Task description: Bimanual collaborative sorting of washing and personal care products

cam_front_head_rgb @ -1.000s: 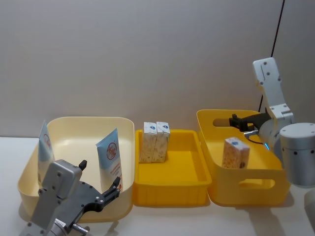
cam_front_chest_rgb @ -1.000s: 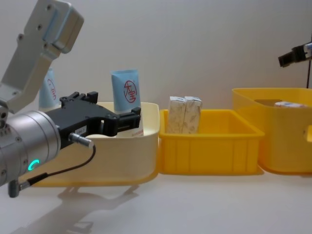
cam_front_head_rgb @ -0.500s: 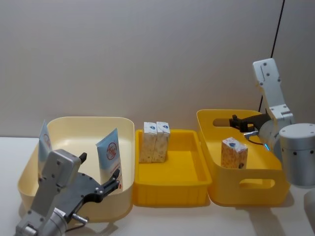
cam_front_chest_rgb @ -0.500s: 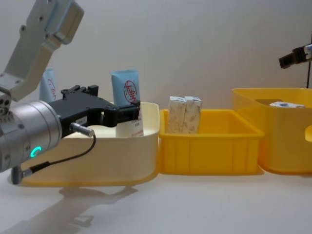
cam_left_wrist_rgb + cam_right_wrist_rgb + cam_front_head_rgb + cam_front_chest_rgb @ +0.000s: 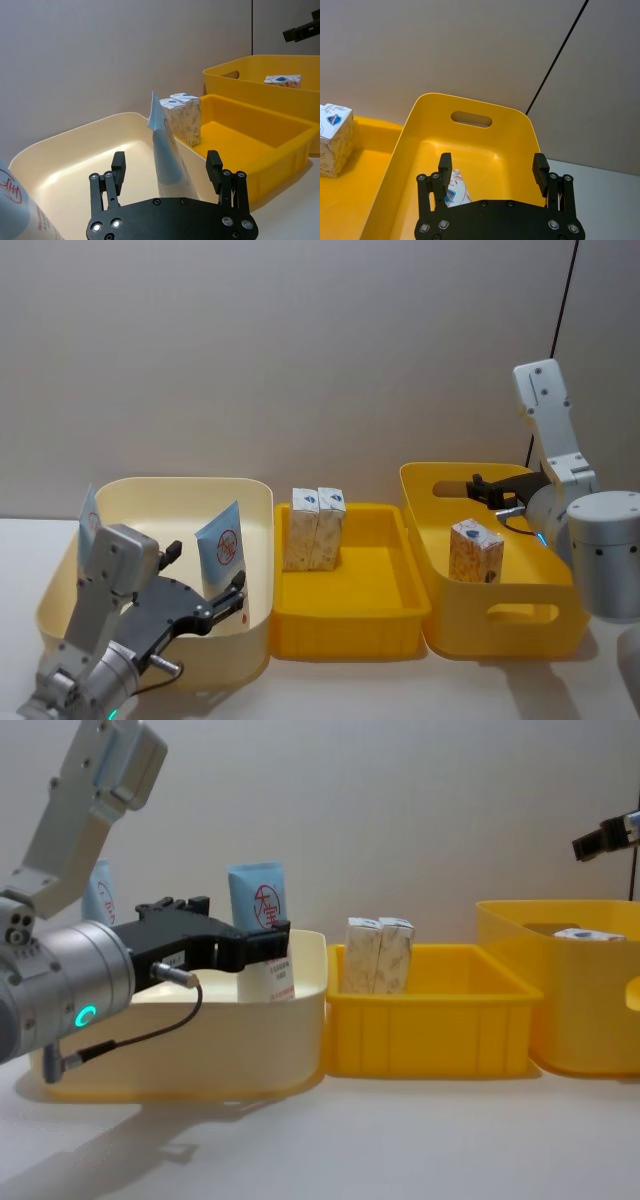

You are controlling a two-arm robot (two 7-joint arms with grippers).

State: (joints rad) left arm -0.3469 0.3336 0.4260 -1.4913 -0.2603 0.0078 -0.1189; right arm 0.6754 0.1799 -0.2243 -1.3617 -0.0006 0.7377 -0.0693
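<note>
One box (image 5: 475, 552) lies binned beneath my spread right gripper (image 5: 492, 162), a tube (image 5: 222, 545) stands ungripped between my spread left gripper (image 5: 165, 162) jaws, and two boxes (image 5: 313, 528) seemingly remain.

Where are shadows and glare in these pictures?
Chest view: the left gripper casts a soft shadow on the table before the cream bin. Left wrist view: a bright sheen on that bin's floor. Right wrist view: a small glint inside the handled yellow bin.
</note>
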